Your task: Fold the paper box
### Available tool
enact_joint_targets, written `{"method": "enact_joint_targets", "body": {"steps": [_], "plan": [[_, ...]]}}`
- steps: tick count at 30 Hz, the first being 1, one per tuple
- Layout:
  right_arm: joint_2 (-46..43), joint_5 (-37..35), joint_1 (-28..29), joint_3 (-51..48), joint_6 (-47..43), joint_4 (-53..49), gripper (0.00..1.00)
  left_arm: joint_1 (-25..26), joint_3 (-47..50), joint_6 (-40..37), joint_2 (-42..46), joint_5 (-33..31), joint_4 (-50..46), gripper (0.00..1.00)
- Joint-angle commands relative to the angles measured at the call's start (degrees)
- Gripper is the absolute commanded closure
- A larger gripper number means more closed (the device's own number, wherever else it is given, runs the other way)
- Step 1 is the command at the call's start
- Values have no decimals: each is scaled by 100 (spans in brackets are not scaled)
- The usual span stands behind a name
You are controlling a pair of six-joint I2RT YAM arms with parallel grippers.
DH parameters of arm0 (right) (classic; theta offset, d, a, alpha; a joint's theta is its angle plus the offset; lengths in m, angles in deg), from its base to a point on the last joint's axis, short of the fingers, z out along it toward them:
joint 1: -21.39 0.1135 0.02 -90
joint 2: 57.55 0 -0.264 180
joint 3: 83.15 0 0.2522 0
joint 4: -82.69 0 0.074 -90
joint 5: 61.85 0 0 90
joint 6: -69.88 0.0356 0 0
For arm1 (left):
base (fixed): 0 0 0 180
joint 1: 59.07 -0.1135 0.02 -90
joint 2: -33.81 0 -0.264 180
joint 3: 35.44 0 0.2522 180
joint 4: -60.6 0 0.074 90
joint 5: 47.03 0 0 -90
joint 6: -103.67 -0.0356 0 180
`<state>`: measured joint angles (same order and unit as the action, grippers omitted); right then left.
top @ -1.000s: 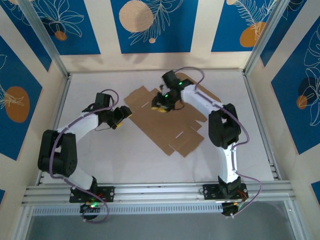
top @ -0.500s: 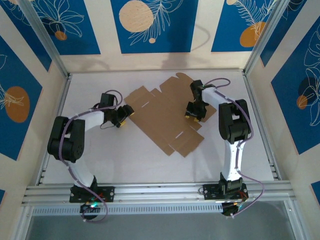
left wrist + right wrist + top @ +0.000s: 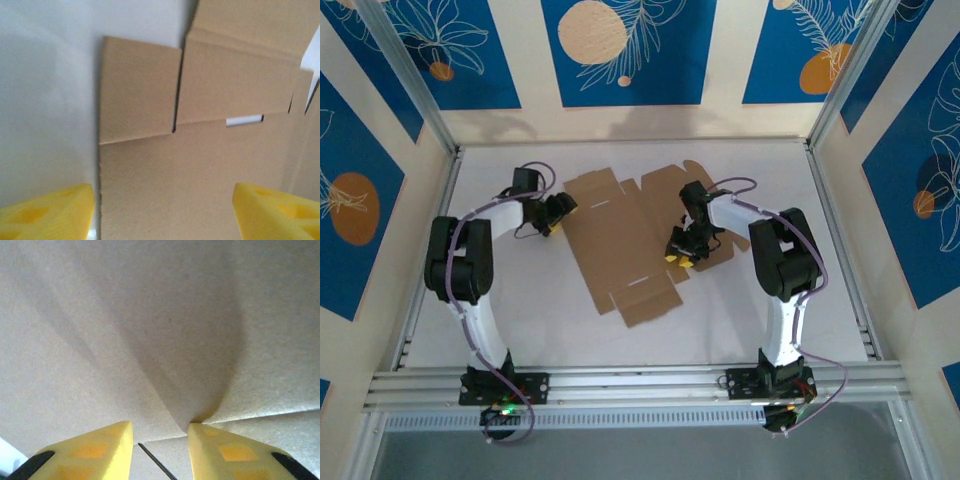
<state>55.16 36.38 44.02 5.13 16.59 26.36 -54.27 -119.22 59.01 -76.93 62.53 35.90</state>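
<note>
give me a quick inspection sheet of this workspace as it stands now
surface: white table, bare around the sheet
job's things: paper box, a flat brown die-cut sheet with flaps and slots, lying unfolded mid-table, set at an angle
clutter: nothing seen
grippers: left gripper open wide at the sheet's left edge, one finger over the table, the other over cardboard; right gripper over the sheet's right part, jaws a narrow gap apart, nothing clamped, and the cardboard lies flat just ahead of its tips
cables: purple cables looped along both arms, clear of the sheet
surroundings: blue and cream patterned walls; metal rail at the near edge
</note>
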Motion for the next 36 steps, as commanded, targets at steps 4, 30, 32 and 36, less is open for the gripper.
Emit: {"method": "enact_joint_targets", "body": {"steps": [4,30,32,36], "plan": [[-12,542,42,-230,-4,-36,64,-538,-574,-836,-150,303,22,28],[84,951,162,-87,-94,21,63,-330,-2259,-1766,-1817,1176,-984,30],[86,974,169,-88,-93,38,63,-234,-2429,-1849,-1884,1027,-1179,30],[111,1051,198,-56,-102,39,63,-42,-2638,-1877,-1925,858,-1343,30]]}}
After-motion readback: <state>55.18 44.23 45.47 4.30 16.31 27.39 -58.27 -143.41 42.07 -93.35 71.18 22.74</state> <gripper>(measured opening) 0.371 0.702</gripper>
